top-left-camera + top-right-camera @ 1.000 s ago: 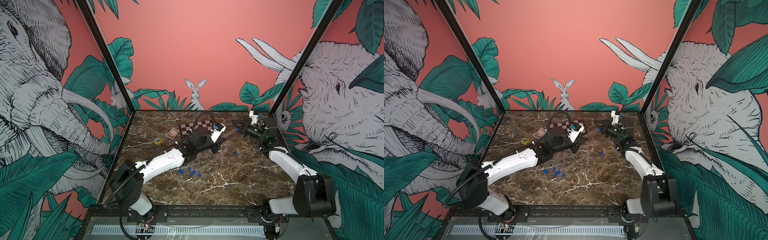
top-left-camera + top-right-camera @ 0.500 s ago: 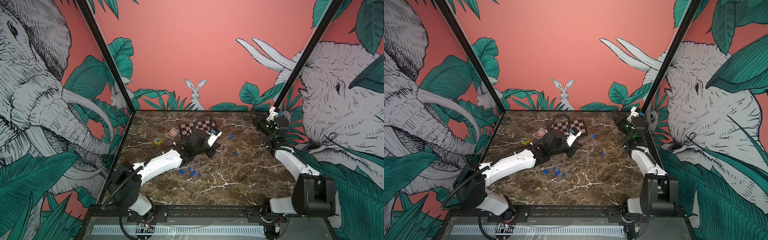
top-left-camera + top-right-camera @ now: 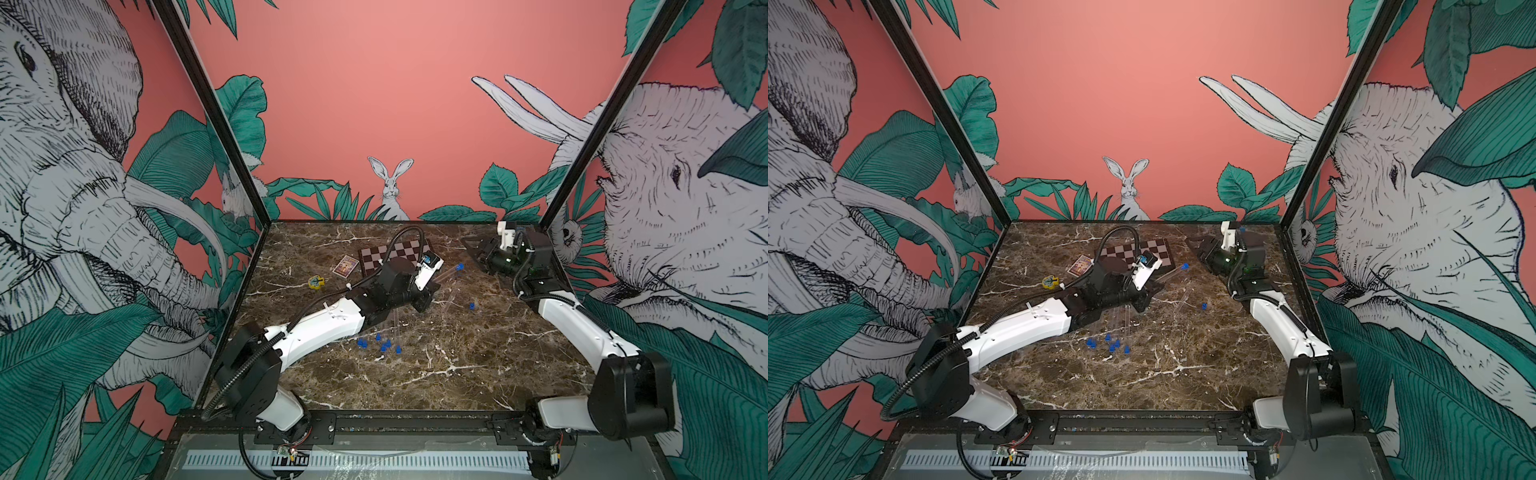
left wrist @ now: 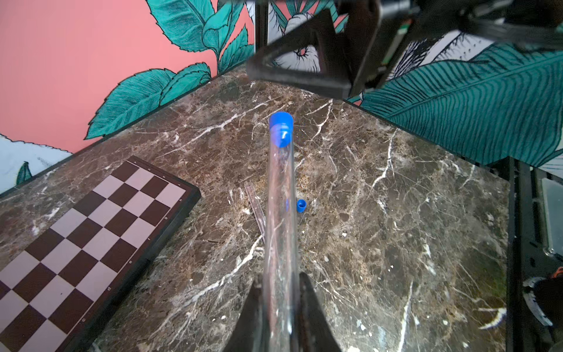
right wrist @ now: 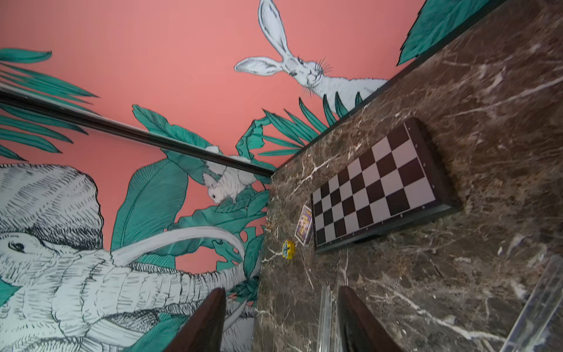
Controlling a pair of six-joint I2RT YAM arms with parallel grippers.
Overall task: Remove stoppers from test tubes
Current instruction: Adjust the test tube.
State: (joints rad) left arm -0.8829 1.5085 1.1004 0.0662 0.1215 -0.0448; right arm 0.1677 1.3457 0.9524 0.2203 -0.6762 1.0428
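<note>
One test tube is pinched in the left gripper beside the chessboard, its stopper still seated; the right gripper is held spread. About seven loose stoppers are counted on the table, so one is judged left; emptied tubes are too faint to count.

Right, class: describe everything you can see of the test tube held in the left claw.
The test tube is slim, clear and round-walled, glass or plastic, so the marble table shows through it. A bright-blue stopper plugs its far end. The left claw pinches its near end, holding it apparently clear of the table; nothing else touches it.
</note>
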